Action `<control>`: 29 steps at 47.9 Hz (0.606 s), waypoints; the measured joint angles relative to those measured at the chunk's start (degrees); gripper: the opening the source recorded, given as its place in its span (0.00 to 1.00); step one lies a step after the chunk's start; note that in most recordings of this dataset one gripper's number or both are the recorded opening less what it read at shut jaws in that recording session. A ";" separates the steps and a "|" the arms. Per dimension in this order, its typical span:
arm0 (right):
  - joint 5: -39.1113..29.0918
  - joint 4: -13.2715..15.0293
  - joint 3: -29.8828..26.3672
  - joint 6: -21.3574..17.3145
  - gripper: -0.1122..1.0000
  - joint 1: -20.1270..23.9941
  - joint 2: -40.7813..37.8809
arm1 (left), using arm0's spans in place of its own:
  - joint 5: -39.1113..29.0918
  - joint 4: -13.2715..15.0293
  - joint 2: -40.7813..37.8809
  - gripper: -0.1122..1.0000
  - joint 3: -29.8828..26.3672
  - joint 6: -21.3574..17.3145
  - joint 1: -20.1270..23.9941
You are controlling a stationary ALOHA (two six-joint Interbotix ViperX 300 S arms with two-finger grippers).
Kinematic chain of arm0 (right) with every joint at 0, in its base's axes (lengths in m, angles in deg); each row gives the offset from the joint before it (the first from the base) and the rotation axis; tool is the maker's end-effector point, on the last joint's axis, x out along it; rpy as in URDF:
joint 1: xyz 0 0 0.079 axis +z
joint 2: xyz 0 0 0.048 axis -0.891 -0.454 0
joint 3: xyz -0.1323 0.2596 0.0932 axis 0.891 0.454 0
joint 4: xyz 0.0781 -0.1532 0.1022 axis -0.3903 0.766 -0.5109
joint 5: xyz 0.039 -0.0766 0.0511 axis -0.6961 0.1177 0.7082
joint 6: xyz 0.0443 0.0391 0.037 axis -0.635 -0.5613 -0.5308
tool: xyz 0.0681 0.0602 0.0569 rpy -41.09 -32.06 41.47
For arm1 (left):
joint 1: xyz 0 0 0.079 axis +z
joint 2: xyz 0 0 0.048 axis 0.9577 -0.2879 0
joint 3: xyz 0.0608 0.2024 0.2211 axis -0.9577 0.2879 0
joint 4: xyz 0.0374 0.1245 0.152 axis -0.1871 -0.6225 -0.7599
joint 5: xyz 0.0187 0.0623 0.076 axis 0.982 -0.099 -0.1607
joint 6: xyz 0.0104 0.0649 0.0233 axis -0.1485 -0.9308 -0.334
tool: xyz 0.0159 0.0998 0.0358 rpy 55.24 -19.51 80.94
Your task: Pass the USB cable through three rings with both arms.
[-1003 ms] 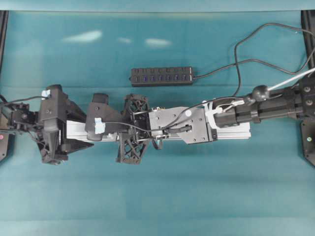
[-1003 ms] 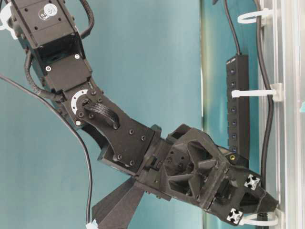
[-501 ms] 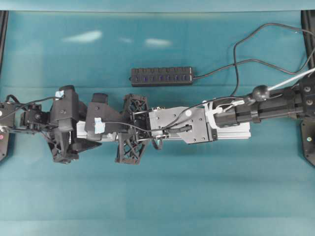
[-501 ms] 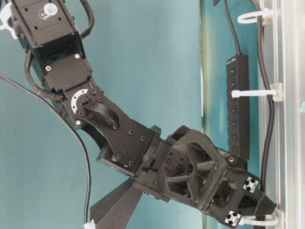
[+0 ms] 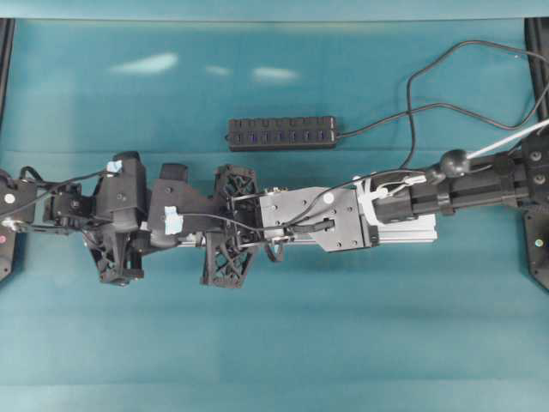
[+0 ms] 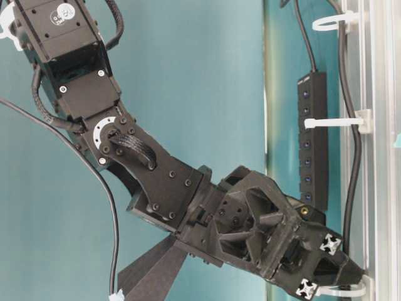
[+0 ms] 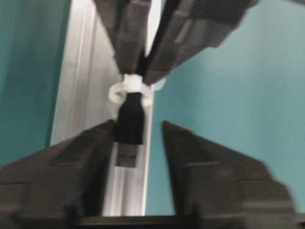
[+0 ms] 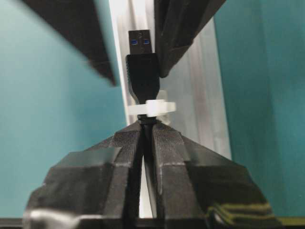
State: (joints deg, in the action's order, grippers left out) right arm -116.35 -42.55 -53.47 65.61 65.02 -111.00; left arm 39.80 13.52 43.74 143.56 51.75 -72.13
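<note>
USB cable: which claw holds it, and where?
Right claw pinches the USB cable just behind its plug, at a ring; left claw's fingers flank the plug.

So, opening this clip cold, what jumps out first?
The two black arms meet nose to nose along the silver rail at mid-table. Up close, the USB plug pokes through a white ring, with the right gripper pinching the cable just behind it and the left gripper straddling the plug, jaws apart. A black multi-port hub lies behind the rail.
</note>
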 measured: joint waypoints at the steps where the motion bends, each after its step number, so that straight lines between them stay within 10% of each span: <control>1: 0.09 0.00 0.00 0.00 0.02 0.09 0.00 | 0.00 -0.09 -0.09 0.35 -0.09 0.00 0.09; 29: 0.88 -0.09 0.70 0.00 0.05 0.00 0.44 | 0.00 -0.09 -0.44 0.34 -0.70 -1.49 0.09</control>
State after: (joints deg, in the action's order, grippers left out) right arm -115.47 -42.64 -52.77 65.61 65.02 -110.56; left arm 39.80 13.44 43.30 142.85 50.26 -72.04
